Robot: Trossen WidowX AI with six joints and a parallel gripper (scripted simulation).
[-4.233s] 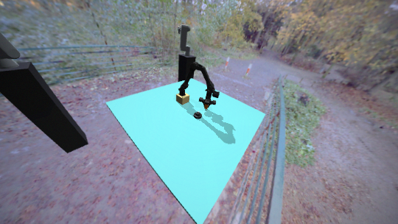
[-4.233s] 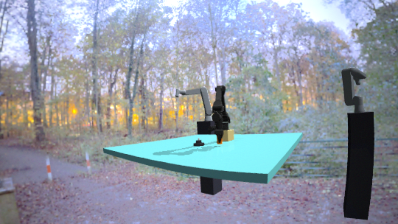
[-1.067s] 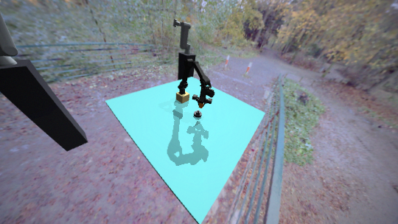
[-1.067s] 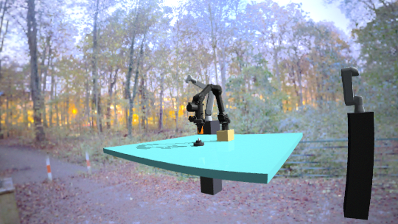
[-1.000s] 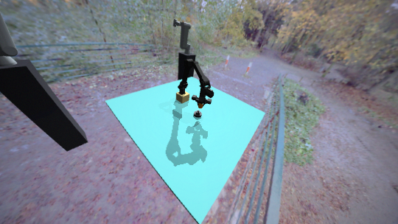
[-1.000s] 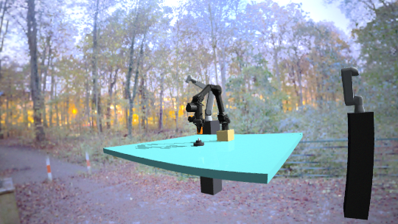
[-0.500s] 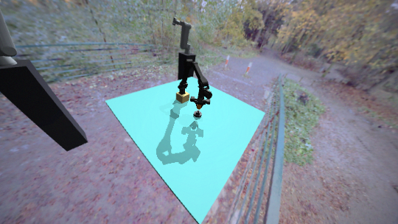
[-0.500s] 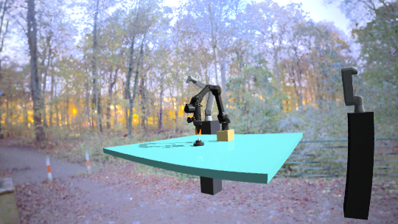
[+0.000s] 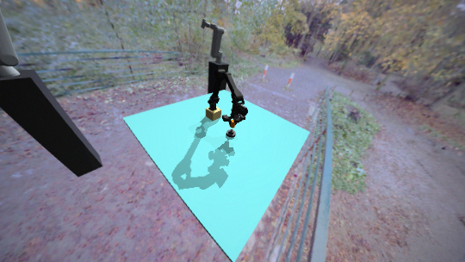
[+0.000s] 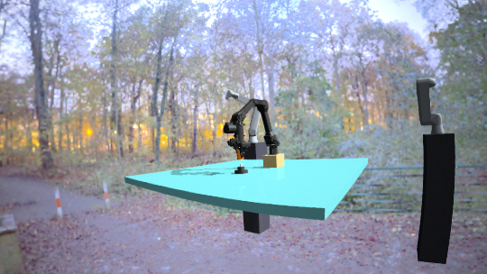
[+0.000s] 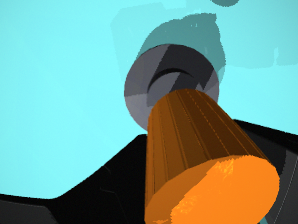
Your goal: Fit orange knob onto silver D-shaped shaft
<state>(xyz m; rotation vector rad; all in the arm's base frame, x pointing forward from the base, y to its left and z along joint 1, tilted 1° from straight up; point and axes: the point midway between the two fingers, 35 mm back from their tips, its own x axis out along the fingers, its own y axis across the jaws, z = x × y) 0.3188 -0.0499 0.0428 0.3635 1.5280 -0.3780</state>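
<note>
The orange knob is held between the fingers of my gripper, which is shut on it. The knob hangs a little above the round dark pedestal, with a gap between them in the exterior view. The pale tip of the shaft shows just under the knob there. In the wrist view the knob's far end overlaps the lower right part of the pedestal and the shaft's tip does not show. The knob's hole and the shaft's flat side cannot be seen.
A tan block stands at the foot of my arm on the turquoise table. A grey arm on a dark pillar stands off the table, and another stands behind my arm.
</note>
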